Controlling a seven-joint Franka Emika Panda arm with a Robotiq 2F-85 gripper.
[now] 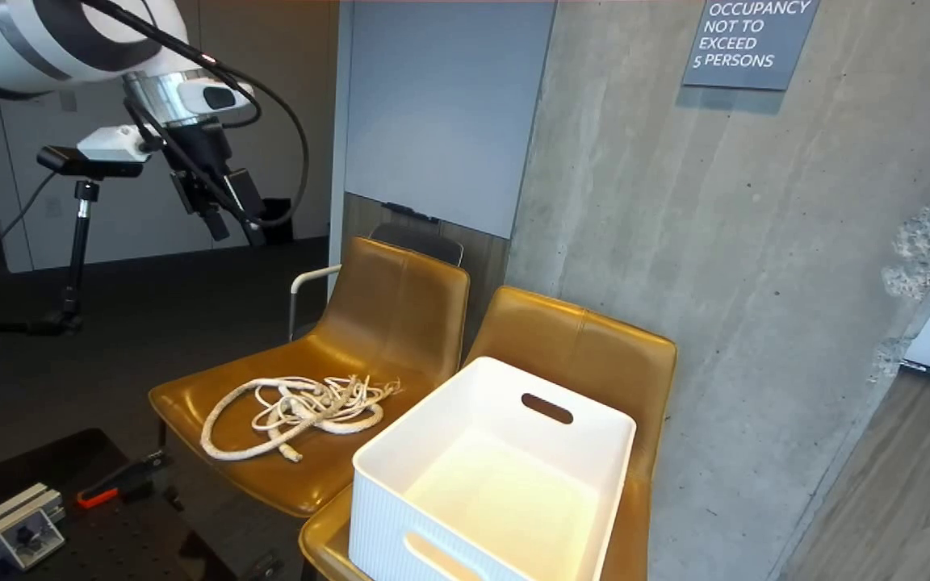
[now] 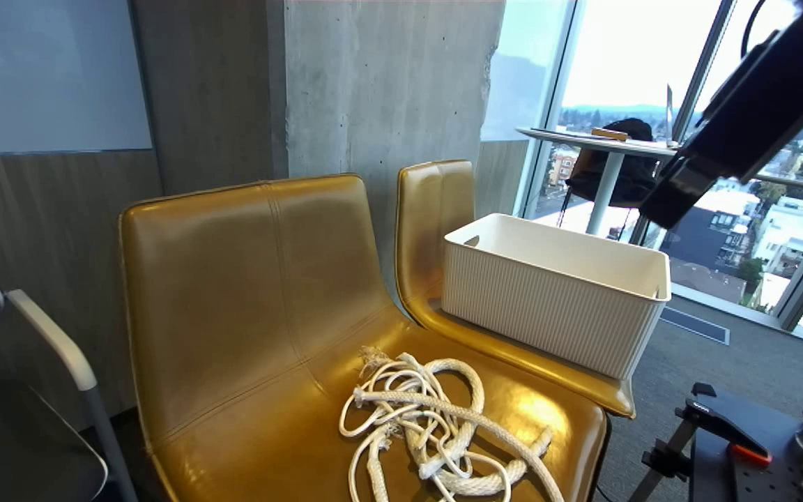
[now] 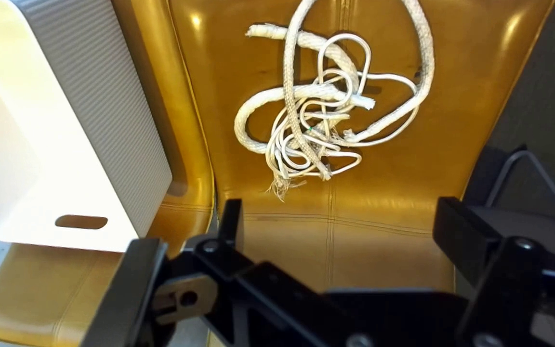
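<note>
My gripper (image 3: pixel 340 212) is open, with nothing between its fingers. It hangs in the air above and apart from the chairs, and shows in both exterior views (image 1: pixel 235 230) (image 2: pixel 666 202). A tangled heap of off-white rope and thin cord (image 3: pixel 323 90) lies on the seat of a tan leather chair (image 3: pixel 403 168), ahead of the fingertips in the wrist view. The rope shows in both exterior views (image 1: pixel 316 415) (image 2: pixel 461 413). A white ribbed bin (image 1: pixel 388 516) with handle slots stands on the neighbouring chair, beside the rope. Its visible inside holds nothing; it also shows in the wrist view (image 3: pixel 99 96).
The second tan chair (image 1: pixel 586 323) stands under the bin against a concrete wall (image 1: pixel 756 242). A dark table with a metal rail (image 1: pixel 5 524) and an orange-and-black clamp (image 1: pixel 102 496) is nearby. A camera on a stand (image 1: pixel 81 234) and a grey chair's armrest (image 2: pixel 53 335) are at the sides.
</note>
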